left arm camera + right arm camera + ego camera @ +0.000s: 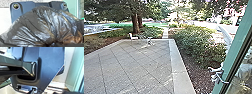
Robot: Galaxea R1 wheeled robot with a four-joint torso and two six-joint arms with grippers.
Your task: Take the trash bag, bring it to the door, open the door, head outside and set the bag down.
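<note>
The carrying part of the task looks well advanced. In the left wrist view the black trash bag (41,25) fills the middle of the frame, its plastic drawn into a tight gathered neck at bottom centre. There the left gripper (55,43) appears to have its fingers closed on that neck, so the pick-up can be judged done. The trash bag is in front of the robot's dark plate (27,7), and nothing suggests it has been set down.

The door stage also seems largely dealt with. In the head view a green frame (234,50) slants down the right side, with glass (244,72) beyond its edge, while the paved yard (141,67) spreads from the centre to the lower left in plain view, with no pane across it. That reads as an open way out. A pale hooked fitting (216,76) shows at lower right by the frame; what it is cannot be made out. In the right wrist view, green framing (73,72) runs down the right side, close to the robot's body, which suggests the robot is at or near the doorway. The right gripper's state cannot be told.

Left to do: getting fully clear of the doorway, if it is not already, and putting the bag down outside.
</note>
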